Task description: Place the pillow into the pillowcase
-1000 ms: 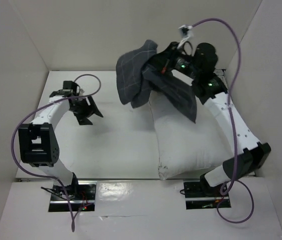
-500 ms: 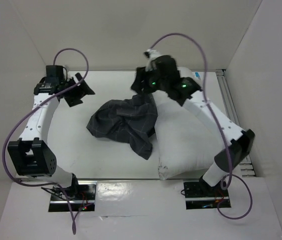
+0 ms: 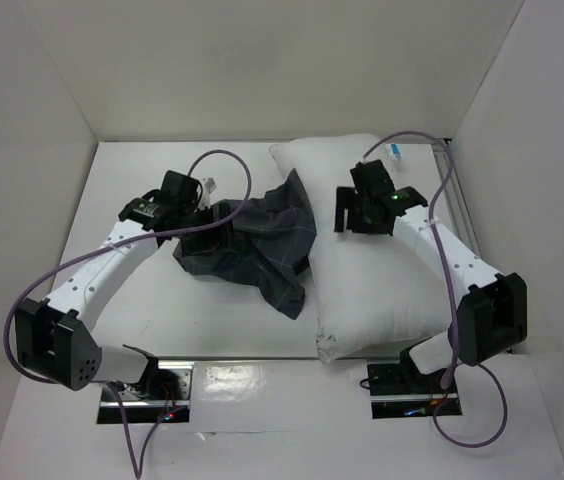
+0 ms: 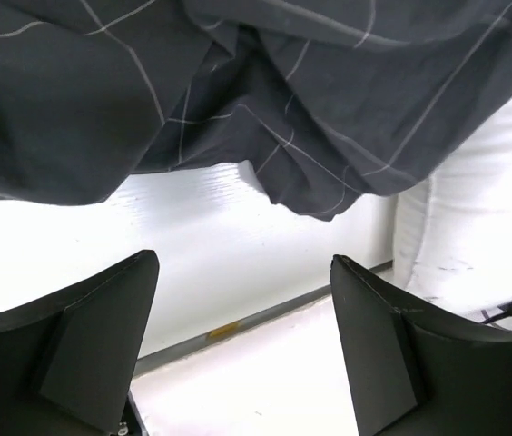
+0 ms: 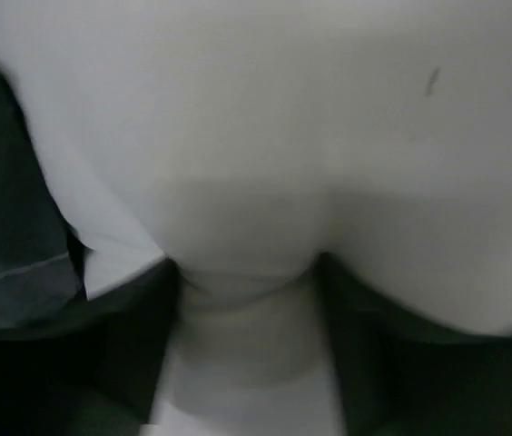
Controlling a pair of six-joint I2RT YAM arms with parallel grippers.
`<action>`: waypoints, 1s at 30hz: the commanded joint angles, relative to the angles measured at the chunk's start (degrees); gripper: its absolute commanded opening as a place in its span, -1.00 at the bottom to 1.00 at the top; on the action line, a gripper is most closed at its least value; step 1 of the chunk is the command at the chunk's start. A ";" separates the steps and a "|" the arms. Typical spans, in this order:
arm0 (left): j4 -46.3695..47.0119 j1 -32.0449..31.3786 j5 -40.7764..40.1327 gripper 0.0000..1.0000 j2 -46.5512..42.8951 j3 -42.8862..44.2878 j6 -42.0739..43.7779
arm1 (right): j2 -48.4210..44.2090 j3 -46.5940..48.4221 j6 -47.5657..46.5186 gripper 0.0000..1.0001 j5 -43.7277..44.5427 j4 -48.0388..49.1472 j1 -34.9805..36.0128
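Left gripper [image 4: 244, 268]: jaws wide, nothing between them, at the left side of the pillowcase [image 3: 257, 245]. Right gripper [image 5: 245, 265]: jaws spread, down on the pillow [image 3: 382, 285], white fabric bulging between the fingers; view is blurred, can't tell if it's pinched. Pillow lies on the right of the table [image 3: 162, 300], outside the case. The case is crumpled mid-table, its right edge lapping the pillow.

A white table [image 3: 162, 310] stands boxed in on three sides by plain off-white panels: a back wall [image 3: 262, 70], a left wall [image 3: 12, 200] and a right wall [image 3: 542, 150], meeting at the far corners. A metal rail [image 3: 459, 195] runs along the table's right edge. Soft, even light throws only faint shadows, and the near ledge [image 3: 282, 395] shows a glossy sheen.
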 commanded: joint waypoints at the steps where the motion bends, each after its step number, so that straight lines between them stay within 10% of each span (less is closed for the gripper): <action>1: 1.73 -1.20 -0.35 0.78 -0.55 2.65 -1.08 | -2.04 -5.37 3.96 -0.50 1.18 0.36 -1.13; 2: 1.73 -2.17 -1.22 0.76 -0.55 3.27 -1.60 | -2.67 -6.25 3.96 -0.95 2.33 0.38 -2.19; 3: 1.73 -2.79 -1.23 0.76 -0.55 3.80 -1.61 | -3.20 -6.26 3.96 -1.00 5.38 0.38 -3.42; 14: 1.81 -15.53 -0.27 0.81 6.21 4.42 -3.26 | -4.88 3.66 -3.85 -1.00 16.93 -0.15 -10.99; 18: 2.53 -23.95 -5.62 0.91 9.38 1.17 -8.45 | -3.64 5.51 -2.29 -0.25 18.60 -0.85 -10.99; 20: 3.22 -25.99 -7.71 0.94 11.74 0.12 -11.87 | -5.57 5.51 -2.28 0.66 16.34 0.37 -10.99; 30: 13.77 -28.63 -5.19 1.00 19.83 -3.14 -15.84 | -8.83 4.99 0.69 1.00 -3.46 -1.29 -3.18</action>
